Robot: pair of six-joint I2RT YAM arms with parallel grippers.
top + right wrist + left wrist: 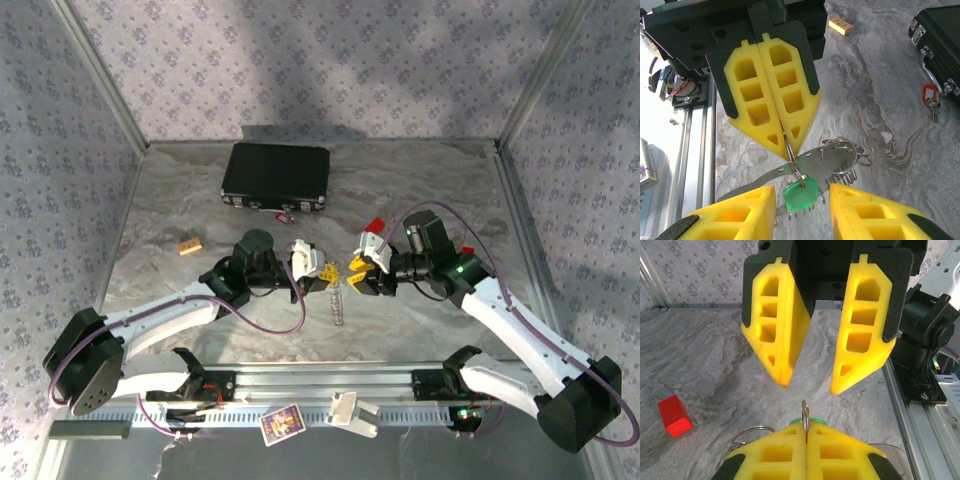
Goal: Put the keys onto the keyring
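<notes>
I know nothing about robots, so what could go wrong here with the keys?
1. The left hand pinches the keyring by one thin ring at its fingertips; it might slip, dropping the green key too.
2. The open right hand sits close; closing could knock the dangling key instead of catching it.
3. The red key lies apart beside the black case, probably awkward to pick up.
</notes>
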